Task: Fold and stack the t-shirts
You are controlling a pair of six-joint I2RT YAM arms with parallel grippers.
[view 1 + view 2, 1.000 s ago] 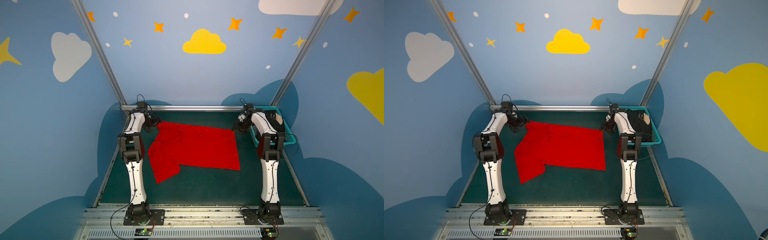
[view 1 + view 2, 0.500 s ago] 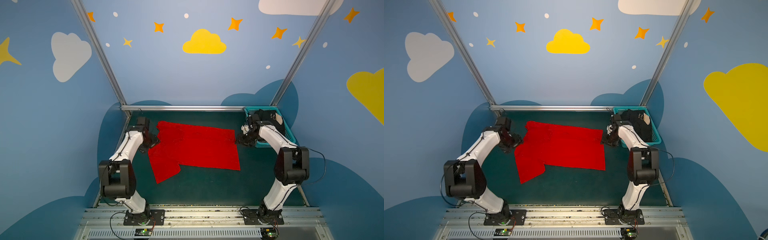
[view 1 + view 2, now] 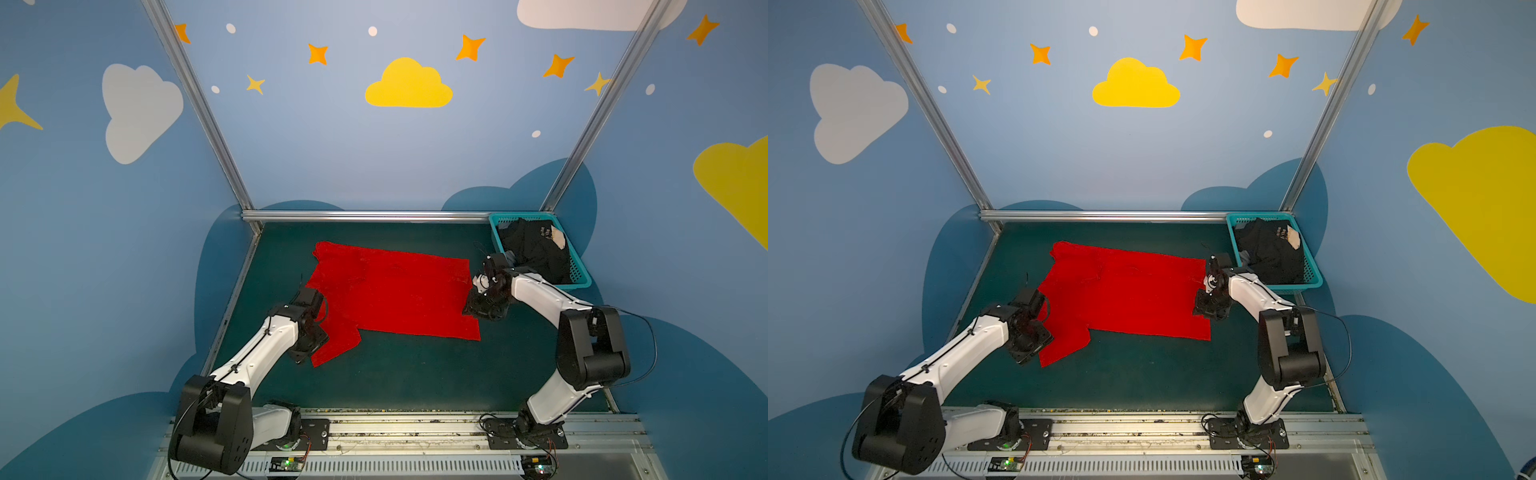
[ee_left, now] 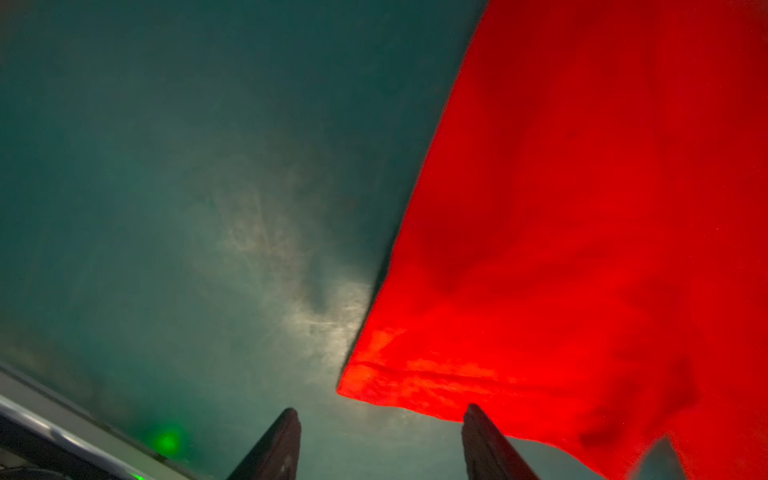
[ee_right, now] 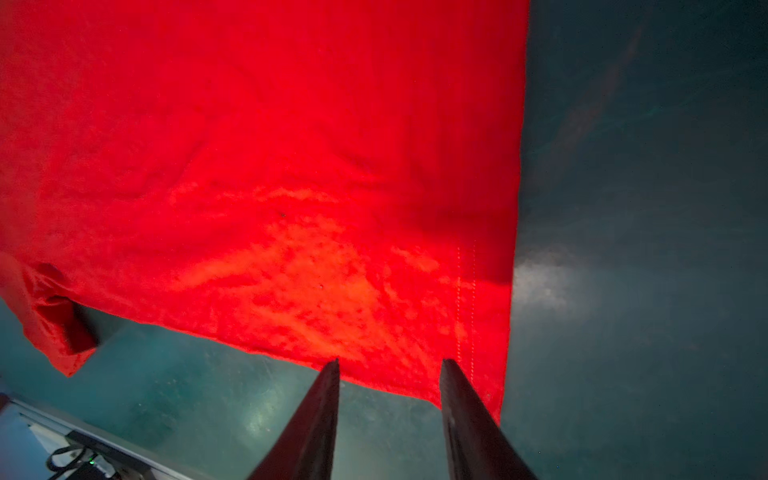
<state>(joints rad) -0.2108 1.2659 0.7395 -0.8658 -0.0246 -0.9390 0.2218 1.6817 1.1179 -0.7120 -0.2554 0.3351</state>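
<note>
Step in hand, apparently: gripping the red t-shirt (image 3: 399,295), flat at worktop (image 3: 395,374) centre, for a fold; left pincer (image 4: 381,409) at the 8 o'clock sleeve, right pincer (image 5: 390,361) at the 4 o'clock hem corner, both part-open, empty; next move: close on cloth, lift evenly.

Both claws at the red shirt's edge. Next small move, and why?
Probably ease both forward, then close: the left claw and right claw stand open with the edge of the red t-shirt just at their tips, nothing pinched yet.
</note>
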